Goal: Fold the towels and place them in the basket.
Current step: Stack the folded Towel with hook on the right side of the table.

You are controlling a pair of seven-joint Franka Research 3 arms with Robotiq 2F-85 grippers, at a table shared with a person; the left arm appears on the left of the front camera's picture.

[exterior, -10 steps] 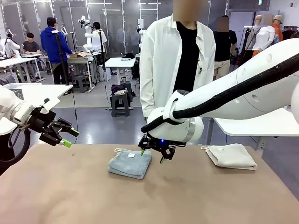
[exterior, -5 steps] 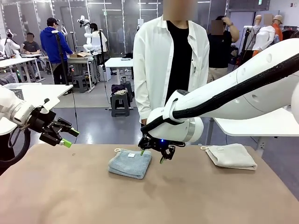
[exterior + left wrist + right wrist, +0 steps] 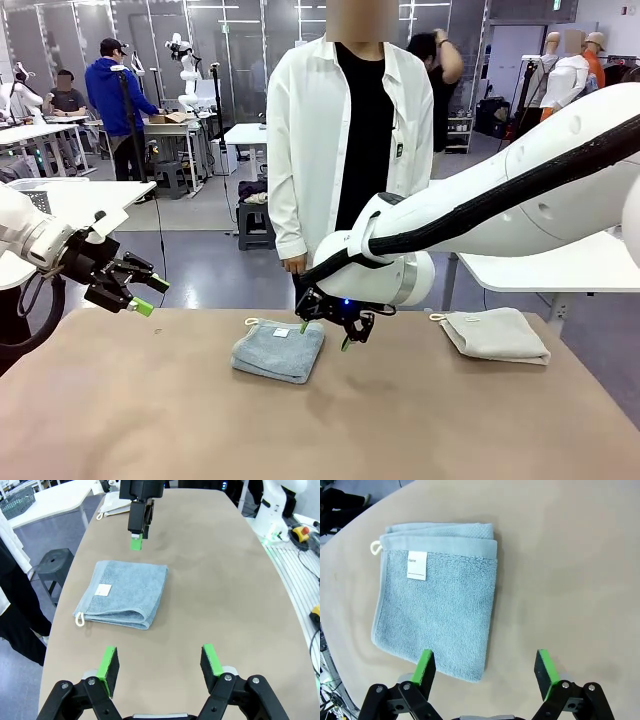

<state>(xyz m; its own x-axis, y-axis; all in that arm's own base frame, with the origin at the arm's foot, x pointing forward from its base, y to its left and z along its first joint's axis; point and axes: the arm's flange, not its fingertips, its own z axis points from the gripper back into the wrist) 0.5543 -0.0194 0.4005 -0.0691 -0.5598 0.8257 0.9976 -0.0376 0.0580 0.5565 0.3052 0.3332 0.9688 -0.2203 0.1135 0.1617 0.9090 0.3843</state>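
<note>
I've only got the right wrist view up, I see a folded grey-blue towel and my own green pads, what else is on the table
Observer: A folded cream-white towel lies on the table to the robot's right of the right gripper, apart from the grey-blue towel.
Operator: Where's the other arm?
Observer: The left gripper hangs open above the table's left edge, holding nothing.
Operator: Is anyone near the table?
Observer: A person in a white coat stands at the far side, just behind the right gripper.
Operator: Am I touching the towel?
Observer: No. From the left wrist view, your pads hover above the bare tabletop just beyond the towel's edge.
</note>
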